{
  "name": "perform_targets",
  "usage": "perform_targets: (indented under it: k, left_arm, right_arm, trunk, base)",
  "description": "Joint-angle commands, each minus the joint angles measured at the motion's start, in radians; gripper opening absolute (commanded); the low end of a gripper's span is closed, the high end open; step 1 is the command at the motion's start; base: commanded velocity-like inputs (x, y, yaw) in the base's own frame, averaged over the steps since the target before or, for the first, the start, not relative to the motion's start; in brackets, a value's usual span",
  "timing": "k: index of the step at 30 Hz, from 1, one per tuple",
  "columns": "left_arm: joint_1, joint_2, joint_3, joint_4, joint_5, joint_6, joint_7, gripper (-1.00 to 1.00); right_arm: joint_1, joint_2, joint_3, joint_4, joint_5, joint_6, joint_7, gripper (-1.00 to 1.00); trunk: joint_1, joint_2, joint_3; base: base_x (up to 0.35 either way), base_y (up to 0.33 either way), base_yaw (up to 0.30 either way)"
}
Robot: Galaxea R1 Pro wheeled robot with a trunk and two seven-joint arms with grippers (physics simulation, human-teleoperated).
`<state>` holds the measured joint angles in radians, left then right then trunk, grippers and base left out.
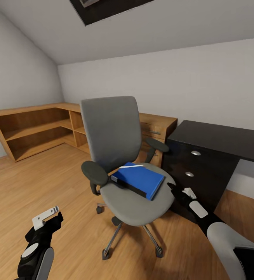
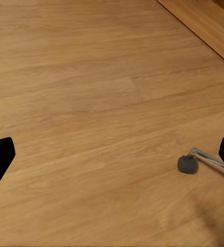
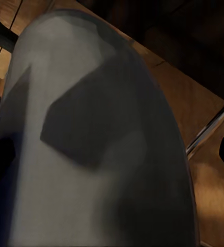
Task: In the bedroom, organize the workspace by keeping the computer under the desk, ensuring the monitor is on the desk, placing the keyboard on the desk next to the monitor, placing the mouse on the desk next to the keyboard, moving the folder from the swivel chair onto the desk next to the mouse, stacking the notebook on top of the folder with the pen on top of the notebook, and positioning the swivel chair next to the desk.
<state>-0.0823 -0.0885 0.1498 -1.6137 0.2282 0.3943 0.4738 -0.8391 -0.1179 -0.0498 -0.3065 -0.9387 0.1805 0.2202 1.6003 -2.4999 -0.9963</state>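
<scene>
Here the right gripper (image 1: 173, 188), jaws apart and empty, reaches at the swivel chair (image 1: 115, 136) seat edge toward the blue folder (image 1: 140, 179) lying there, beside the desk (image 1: 220, 138), while the left gripper (image 1: 49, 217) hangs open, idle

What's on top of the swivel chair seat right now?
The blue folder lies on the swivel chair seat, with a white pen on it. Whatever lies under the folder is hidden.

Both arms are seen cased in glossy black with light grey panels; each black pincer, left (image 1: 49, 217) and right (image 1: 181, 193), is fitted with white parts.
</scene>
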Motion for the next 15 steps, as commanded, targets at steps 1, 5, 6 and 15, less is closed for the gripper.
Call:
perform_targets:
  k: [1, 5, 6, 15]
  left_arm:
    - [-0.001, 0.0, 0.001, -0.002, 0.009, 0.003, 0.005, 1.0]
    - [-0.001, 0.0, 0.001, -0.002, 0.009, 0.003, 0.005, 1.0]
    - [-0.001, 0.0, 0.001, -0.002, 0.009, 0.003, 0.005, 1.0]
    - [-0.001, 0.0, 0.001, -0.002, 0.009, 0.003, 0.005, 1.0]
  right_arm:
    - [0.0, 0.0, -0.004, 0.026, 0.005, 0.005, -0.001, 1.0]
    - [0.0, 0.001, -0.004, 0.026, 0.005, 0.005, -0.001, 1.0]
    - [0.0, 0.001, -0.004, 0.026, 0.005, 0.005, -0.001, 1.0]
    - [0.0, 0.001, -0.004, 0.026, 0.005, 0.005, -0.001, 1.0]
  trunk:
    - [0.0, 0.0, -0.001]
    - [0.0, 0.0, -0.001]
    - [0.0, 0.0, -0.001]
    - [0.0, 0.0, -0.001]
  base:
    - [0.003, 0.0, 0.043]
    - [0.001, 0.0, 0.147]
    - [0.0, 0.0, 0.231]
    - [0.0, 0.0, 0.268]
